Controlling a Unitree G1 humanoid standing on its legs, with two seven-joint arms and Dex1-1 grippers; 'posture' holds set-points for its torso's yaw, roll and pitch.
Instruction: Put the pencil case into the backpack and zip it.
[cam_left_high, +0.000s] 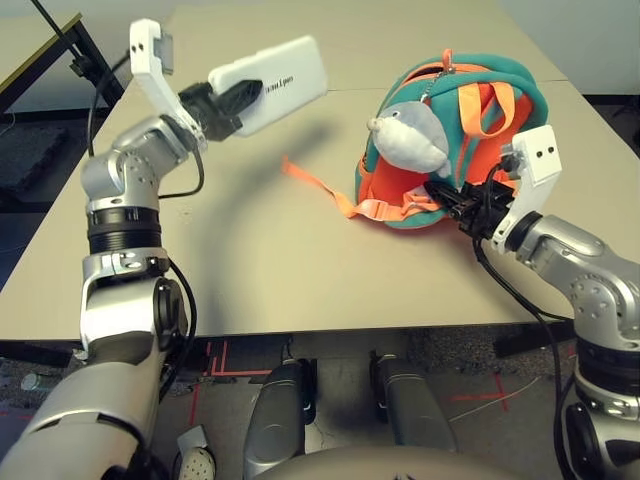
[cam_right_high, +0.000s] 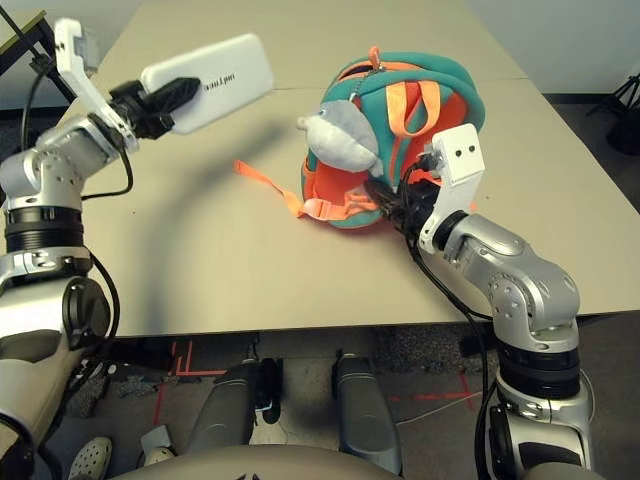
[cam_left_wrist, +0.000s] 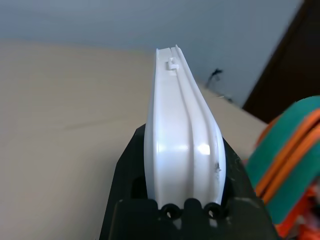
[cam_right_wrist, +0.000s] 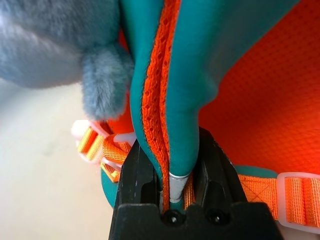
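Observation:
My left gripper holds the white pencil case by one end, in the air over the left part of the table, its free end pointing toward the backpack. In the left wrist view the pencil case stands edge-on between the black fingers. The orange and teal backpack lies on the table at the right, with a grey plush charm on its front. My right gripper is shut on the backpack's near edge; the right wrist view shows the teal and orange trim pinched between its fingers.
The beige table has bare surface between the two arms. A loose orange strap trails from the backpack toward the middle. A dark-framed table stands beyond the far left corner. The near table edge runs beneath both arms.

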